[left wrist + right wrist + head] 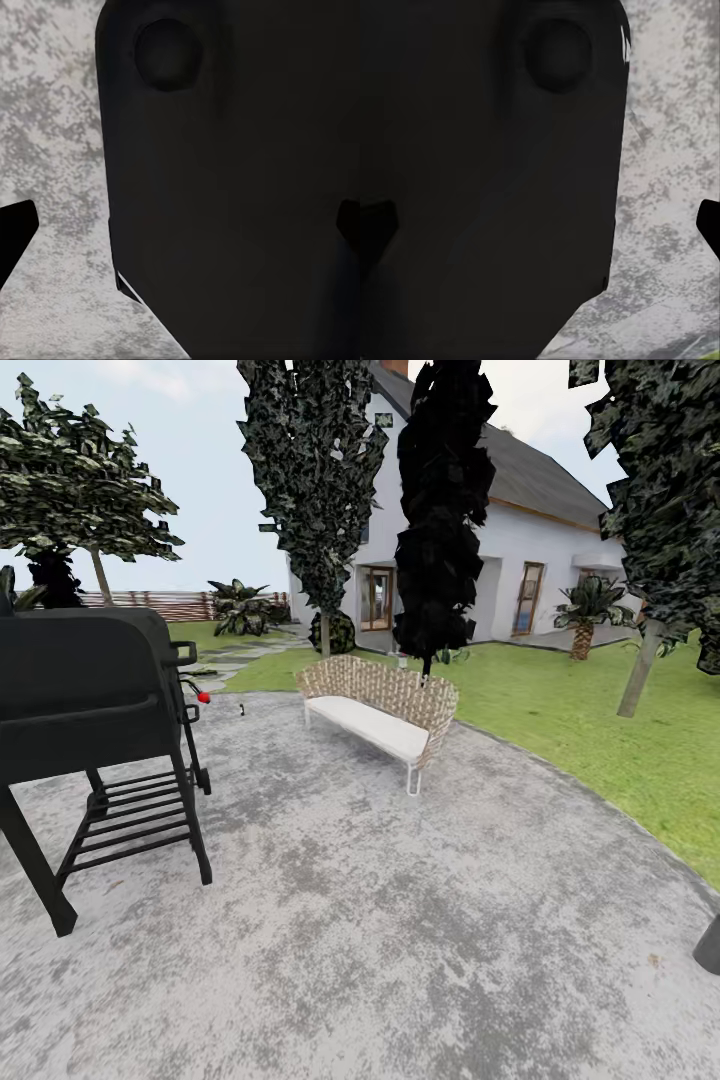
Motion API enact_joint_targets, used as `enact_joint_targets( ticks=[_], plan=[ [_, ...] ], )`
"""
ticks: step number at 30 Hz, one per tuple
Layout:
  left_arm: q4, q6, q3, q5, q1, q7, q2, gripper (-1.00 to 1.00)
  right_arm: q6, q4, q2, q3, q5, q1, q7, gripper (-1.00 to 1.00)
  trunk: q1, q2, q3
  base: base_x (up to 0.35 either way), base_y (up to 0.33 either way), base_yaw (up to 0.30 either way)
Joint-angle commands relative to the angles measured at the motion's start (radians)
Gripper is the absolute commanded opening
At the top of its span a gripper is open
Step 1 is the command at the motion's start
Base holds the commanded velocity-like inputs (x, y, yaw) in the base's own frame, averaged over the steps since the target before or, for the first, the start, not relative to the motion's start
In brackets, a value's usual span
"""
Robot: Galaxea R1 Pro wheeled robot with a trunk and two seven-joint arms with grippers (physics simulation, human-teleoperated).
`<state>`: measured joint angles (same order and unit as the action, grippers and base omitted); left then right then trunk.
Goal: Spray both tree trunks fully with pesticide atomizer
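Atomizer: prob. the tiny dark speck on the paving just beyond the grill's red knob, too small to be sure; label can't be read at this size.

Head view: black grill stands on grey mottled paving, lid shut, slatted shelf low betw. its legs. Beyond the grill and a bit to its right, a wicker sofa w/ white seat cushion, near the paving's edge. Past the sofa, two dark narrow columnar trees and a white house w/ grey roof and wood-framed doors. Lawn runs well right of the grill; on it a tree w/ a pale, leaning trunk, and a short palm-like plant nearer the house. Behind the grill, a leafy tree on a thin pale trunk, a slatted reddish-brown fence and grey stepping slabs.

Left wrist view: left pincer spread wide, black fingertips at opposite edges, nothing gripped; a big dark rounded body w/ a round dimple sits betw. them, paving beside it.

Right wrist view: right pincer likewise spread wide and empty, fingertips apart, same sort of dark body, paving beside it and a sliver of grass at the corner.
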<state>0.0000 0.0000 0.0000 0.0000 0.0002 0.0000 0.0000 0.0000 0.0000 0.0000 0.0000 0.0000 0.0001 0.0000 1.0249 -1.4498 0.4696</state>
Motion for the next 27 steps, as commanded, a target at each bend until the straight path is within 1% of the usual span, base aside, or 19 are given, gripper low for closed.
enact_joint_targets(
  ticks=[1, 8, 11, 14, 20, 23, 27],
  plan=[
    [0.003, -0.001, 0.002, -0.001, 0.006, 0.003, 0.000, 1.00, 0.000, -0.006, 0.006, 0.001, 0.000, -0.006, -0.003, 1.00, 0.000, 0.000, 0.000, 0.000, 0.000, 0.000],
    [0.005, -0.002, 0.002, 0.000, 0.005, 0.003, -0.001, 1.00, 0.000, -0.024, 0.041, 0.002, 0.000, -0.013, 0.001, 1.00, 0.000, 0.000, 0.000, 0.000, 0.000, 0.000],
    [0.002, -0.002, 0.004, -0.001, 0.004, 0.004, 0.004, 1.00, 0.000, -0.025, 0.043, -0.001, 0.000, -0.014, -0.001, 1.00, 0.000, 0.000, 0.000, 0.000, 0.000, 0.000],
    [-0.006, -0.014, 0.006, -0.001, 0.001, 0.004, 0.018, 1.00, -0.002, -0.026, 0.044, -0.004, -0.001, -0.014, -0.004, 1.00, 0.000, 0.000, 0.000, 0.000, 0.000, 0.000],
    [-0.040, -0.048, 0.008, 0.012, -0.004, 0.006, 0.052, 1.00, -0.002, -0.052, 0.029, -0.004, -0.001, -0.014, -0.005, 1.00, 0.000, 0.000, 0.000, 0.000, 0.000, 0.000],
    [-0.057, -0.065, 0.009, 0.023, -0.014, 0.006, 0.069, 1.00, -0.002, -0.069, 0.013, -0.005, 0.000, -0.014, -0.005, 1.00, 0.000, 0.000, 0.000, 0.000, 0.000, 0.000],
    [-0.080, -0.087, 0.010, 0.028, -0.036, 0.011, 0.091, 1.00, -0.005, -0.092, -0.009, -0.005, -0.001, -0.014, -0.005, 1.00, 0.000, 0.000, 0.000, 0.000, 0.000, 0.000]
  ],
)
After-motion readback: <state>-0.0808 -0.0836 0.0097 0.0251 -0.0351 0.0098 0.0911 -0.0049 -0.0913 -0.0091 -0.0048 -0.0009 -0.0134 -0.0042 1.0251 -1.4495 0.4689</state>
